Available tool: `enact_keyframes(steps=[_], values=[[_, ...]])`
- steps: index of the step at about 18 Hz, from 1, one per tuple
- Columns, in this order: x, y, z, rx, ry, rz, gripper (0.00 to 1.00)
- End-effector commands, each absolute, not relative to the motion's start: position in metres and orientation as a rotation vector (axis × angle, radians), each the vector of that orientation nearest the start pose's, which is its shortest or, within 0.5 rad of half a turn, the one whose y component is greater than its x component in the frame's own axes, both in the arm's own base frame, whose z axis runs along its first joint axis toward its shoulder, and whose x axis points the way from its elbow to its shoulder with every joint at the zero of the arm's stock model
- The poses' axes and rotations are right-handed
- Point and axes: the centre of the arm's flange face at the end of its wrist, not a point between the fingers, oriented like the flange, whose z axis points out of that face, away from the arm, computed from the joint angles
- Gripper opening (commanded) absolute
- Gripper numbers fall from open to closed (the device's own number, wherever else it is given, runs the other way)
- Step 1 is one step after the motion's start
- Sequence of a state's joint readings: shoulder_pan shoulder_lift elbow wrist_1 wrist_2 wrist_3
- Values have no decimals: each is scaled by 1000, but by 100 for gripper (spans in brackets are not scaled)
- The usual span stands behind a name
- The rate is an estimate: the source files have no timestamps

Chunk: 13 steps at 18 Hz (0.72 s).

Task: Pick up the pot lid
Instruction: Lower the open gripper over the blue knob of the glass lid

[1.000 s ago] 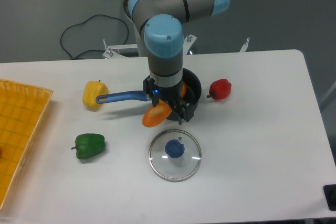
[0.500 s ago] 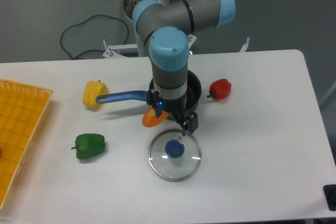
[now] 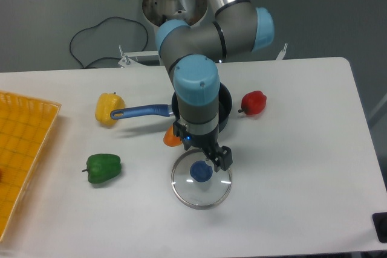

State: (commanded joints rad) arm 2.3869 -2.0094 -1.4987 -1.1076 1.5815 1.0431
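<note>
Well, the gripper (image 3: 204, 149) points down with its fingers spread, a gap showing between the tips. In the view it hangs over the far part of the lid (image 3: 205, 195), near the blue knob (image 3: 201, 171), which sits below the gap. One finger overlaps the lid's far rim in the picture; whether it touches cannot be told. The lid lies flat on the table (image 3: 302, 179), knob up, its clear disc ringed by a shiny metal rim.

Behind the gripper is a black pan (image 3: 225, 99), partly hidden by the arm (image 3: 195, 80). Its blue handle (image 3: 142, 111) reaches out to the left of the view. An orange thing (image 3: 172, 138) shows just beside the gripper, between the pan and the lid, partly covered.

Past the handle's end is a yellow pepper (image 3: 107, 104); the two overlap in the view, and contact is unclear. Nearer the camera, well apart from the lid on the left, lies a green pepper (image 3: 103, 168). A red pepper (image 3: 254, 102) lies near the pan on its right, stem toward it.

Farther out, a yellow crate (image 3: 27, 137) is cut off by the left edge, and a black object (image 3: 380, 226) by the right edge. Beyond the table's far side, a dark cable (image 3: 109, 18) loops.
</note>
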Motion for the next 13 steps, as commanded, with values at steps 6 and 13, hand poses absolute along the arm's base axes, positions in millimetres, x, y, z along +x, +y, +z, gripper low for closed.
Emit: enact_keyframes(steps=[6,13], values=[[-390,547,296,-3088,375,124,100],[-387,549,289,-3055,286,198,100]])
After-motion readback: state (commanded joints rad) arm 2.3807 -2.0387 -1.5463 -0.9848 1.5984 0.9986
